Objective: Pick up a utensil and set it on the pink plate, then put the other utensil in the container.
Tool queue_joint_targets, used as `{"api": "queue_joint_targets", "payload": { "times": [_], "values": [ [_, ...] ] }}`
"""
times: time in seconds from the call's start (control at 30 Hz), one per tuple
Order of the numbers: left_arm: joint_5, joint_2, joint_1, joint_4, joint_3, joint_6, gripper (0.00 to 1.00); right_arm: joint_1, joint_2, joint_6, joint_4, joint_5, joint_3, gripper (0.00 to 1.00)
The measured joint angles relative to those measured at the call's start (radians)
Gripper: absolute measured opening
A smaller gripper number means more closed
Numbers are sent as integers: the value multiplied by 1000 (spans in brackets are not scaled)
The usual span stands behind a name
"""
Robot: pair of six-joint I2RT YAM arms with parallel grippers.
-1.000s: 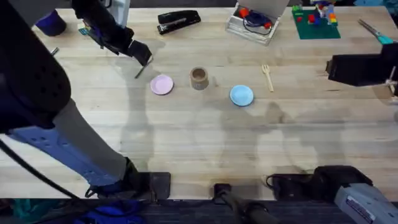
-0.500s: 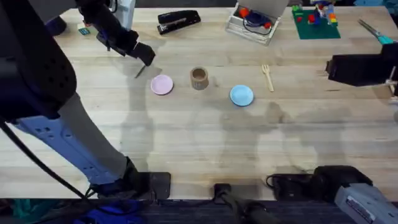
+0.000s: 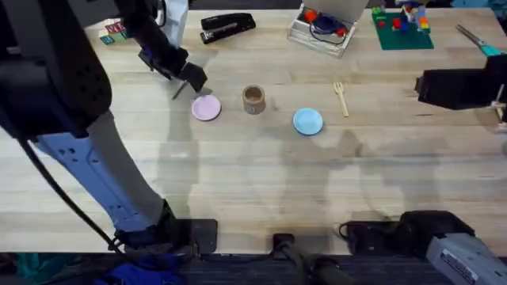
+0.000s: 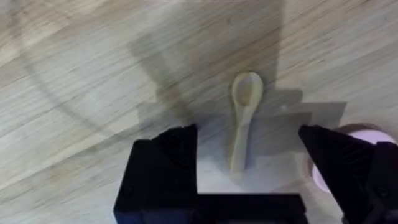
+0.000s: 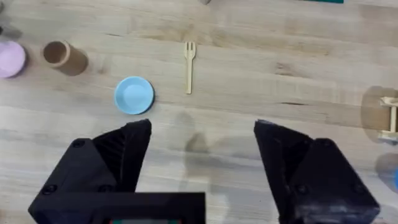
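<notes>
Spoon [image 4: 244,118]: lying flat on the table [image 3: 253,182] just left of the pink plate [image 3: 207,108], bowl pointing away from the left gripper [image 4: 245,171], handle running in between the fingers, which are standing wide apart and not touching it. Step in hand, by judgement: the pick of the first utensil, with the left gripper [image 3: 188,77] down at it; the next move is calling for a close on the slim handle, then a short carry onto the pink plate. Cup [image 3: 253,99]: standing upright just right of the pink plate, nothing seen in it. Blue plate [image 3: 307,121]: lying farther right of the pink plate, past the cup. Fork [image 3: 341,98]: lying well right of the pink plate, beyond the blue plate, untouched. Right gripper [image 5: 202,155]: waiting far right of the pink plate, fingers apart, holding nothing. Stapler [image 3: 227,26]: sitting behind the pink plate, away from the work. Nothing is blocking the spoon; the plate's rim is close beside one finger.
</notes>
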Motion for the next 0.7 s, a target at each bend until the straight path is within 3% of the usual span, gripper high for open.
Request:
{"api": "queue_joint_targets", "payload": {
  "times": [0.7],
  "values": [
    [-5,8,1,11,2,0,993,0,0,0,0,0,0,996]
  ]
}}
